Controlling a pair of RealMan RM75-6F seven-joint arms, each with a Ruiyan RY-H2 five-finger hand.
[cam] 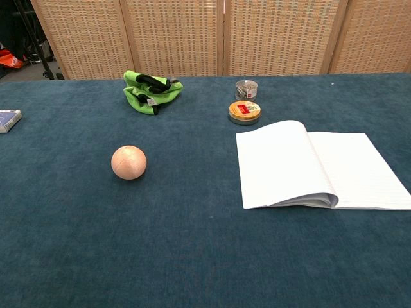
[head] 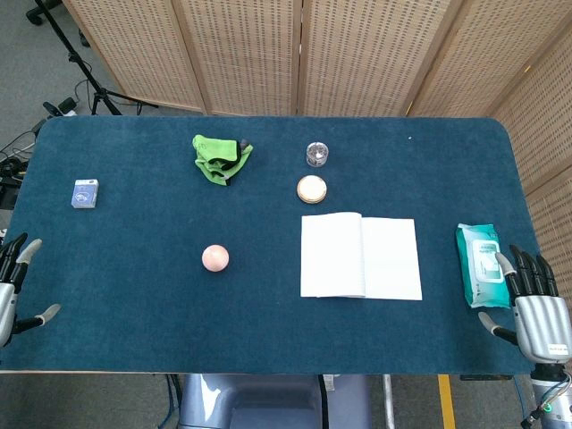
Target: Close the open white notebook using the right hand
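A: Where is the white notebook [head: 360,256]?
B: Right of centre on the blue desk [head: 134,304], lying open and flat, both pages up. In the chest view the left page bows slightly near the spine.

A: Right robot hand [head: 534,304]?
B: Near right corner of the desk, head view only. Fingers spread and pointing away from the robot, thumb out to the side, holding nothing. Well apart from the notebook. Its fingertips are at the right side of a teal pack of wet wipes [head: 481,262]; contact cannot be judged.

A: Left robot hand [head: 13,286]?
B: Near left edge, partly cut off by the frame. Fingers apart, empty.

A: Other items?
B: Pink ball [head: 215,258] left of the notebook, well apart. Round flat tin [head: 312,189] just beyond the notebook's far edge; a small clear container [head: 316,154] beyond that, contents too small to tell. Crumpled green cloth with black parts [head: 220,157] at the far centre-left. Small blue box [head: 85,193] far left. Woven folding screens [head: 357,54] stand behind the desk.
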